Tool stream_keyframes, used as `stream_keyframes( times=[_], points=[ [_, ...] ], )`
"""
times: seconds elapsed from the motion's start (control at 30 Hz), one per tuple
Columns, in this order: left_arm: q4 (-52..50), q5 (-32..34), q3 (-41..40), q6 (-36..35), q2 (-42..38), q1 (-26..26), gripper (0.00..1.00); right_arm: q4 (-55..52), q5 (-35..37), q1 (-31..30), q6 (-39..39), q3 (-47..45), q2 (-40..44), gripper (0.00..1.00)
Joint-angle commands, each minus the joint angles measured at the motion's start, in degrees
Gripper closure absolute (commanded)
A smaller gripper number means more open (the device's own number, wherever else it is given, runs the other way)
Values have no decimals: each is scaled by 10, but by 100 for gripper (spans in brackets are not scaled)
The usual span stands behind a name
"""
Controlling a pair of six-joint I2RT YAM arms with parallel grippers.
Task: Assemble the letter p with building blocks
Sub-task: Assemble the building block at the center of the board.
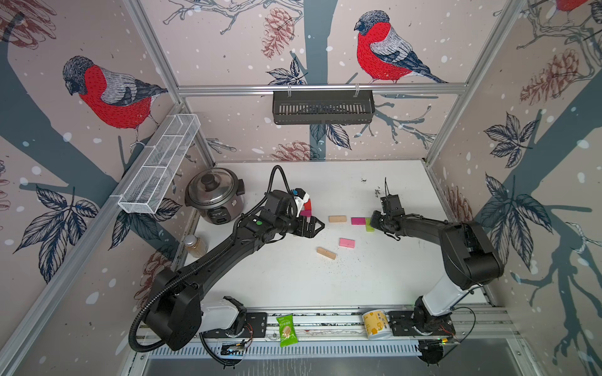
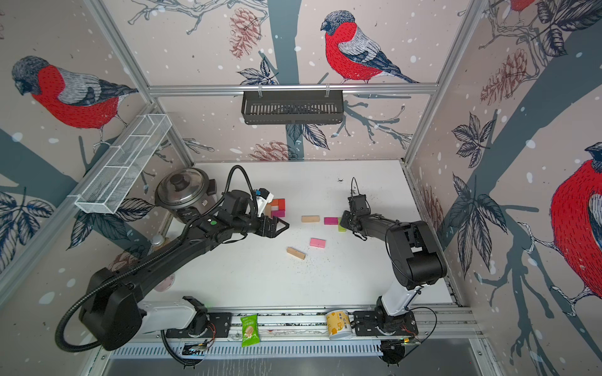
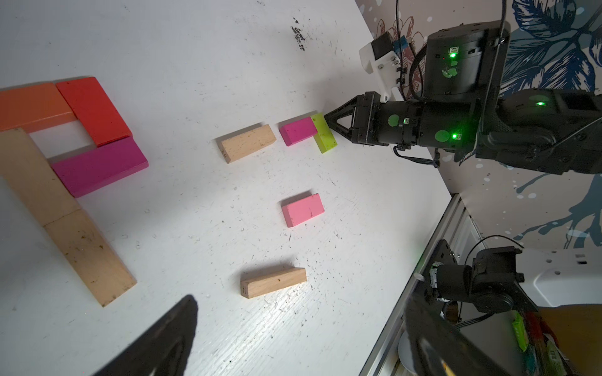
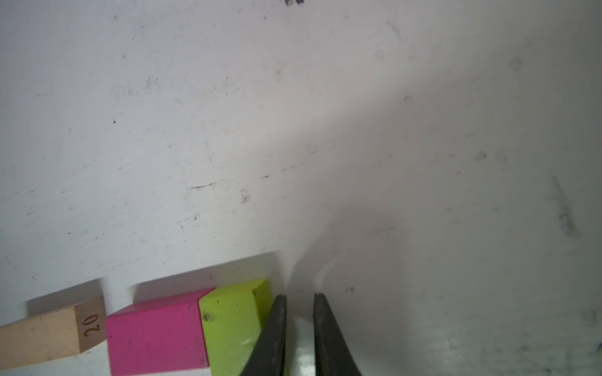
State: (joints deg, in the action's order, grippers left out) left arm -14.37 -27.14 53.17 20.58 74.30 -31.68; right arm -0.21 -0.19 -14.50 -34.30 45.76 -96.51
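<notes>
Found the right gripper (image 3: pixel 327 118) low over the white table (image 1: pixel 293 283), fingers drawn almost together with only a thin slit between, gripping nothing, tip right against one long side of the lime-green block (image 3: pixel 324 133). Could not tell for certain whether touching.

Counted one lime-green block, flat, its other long side against the end of one short magenta block (image 3: pixel 298 130). Noted one tan block stamped 20 (image 3: pixel 247 143) in line with these, a small gap apart. Counted two more pieces nearer the robot's base, one pink block (image 3: pixel 303 210) and one plain tan block (image 3: pixel 273 282), each lying alone. Made that five loose.

Saw the left gripper (image 1: pixel 317 227) spread wide and empty, held above the table between the loose pieces and the letter p (image 3: pixel 75 175).

Counted five pieces in the letter p, flat on the table near the rice cooker (image 1: pixel 215 195): two tan stem blocks (image 3: pixel 91 257) end to end, then one orange block (image 3: pixel 32 104), one red block (image 3: pixel 94 110) and one long magenta block (image 3: pixel 107 162) closing a square loop around a bare patch of table. Totalled ten in all: four tan, two magenta, one each of orange, red, pink and lime-green.

Noted farther out one rice cooker and one bottle (image 1: pixel 194 245), and on the front rail (image 1: pixel 325 320) one green snack packet (image 1: pixel 286 329) and one yellow cup (image 1: pixel 376 324) lying on its side.
</notes>
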Motion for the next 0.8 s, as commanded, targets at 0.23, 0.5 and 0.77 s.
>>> stream_keyframes(
  times=[0.23, 0.5, 0.77],
  points=[
    [-3, 0, 0, -7, 1, 1, 2, -46, 7, 4, -5, 3, -5, 81],
    [0, 39, -9, 29, 4, -7, 3, -63, 8, 16, -7, 10, 56, 73],
    [48, 163, -1, 130, 58, -96, 2, -79, -5, 16, -1, -30, 171, 45]
  ],
)
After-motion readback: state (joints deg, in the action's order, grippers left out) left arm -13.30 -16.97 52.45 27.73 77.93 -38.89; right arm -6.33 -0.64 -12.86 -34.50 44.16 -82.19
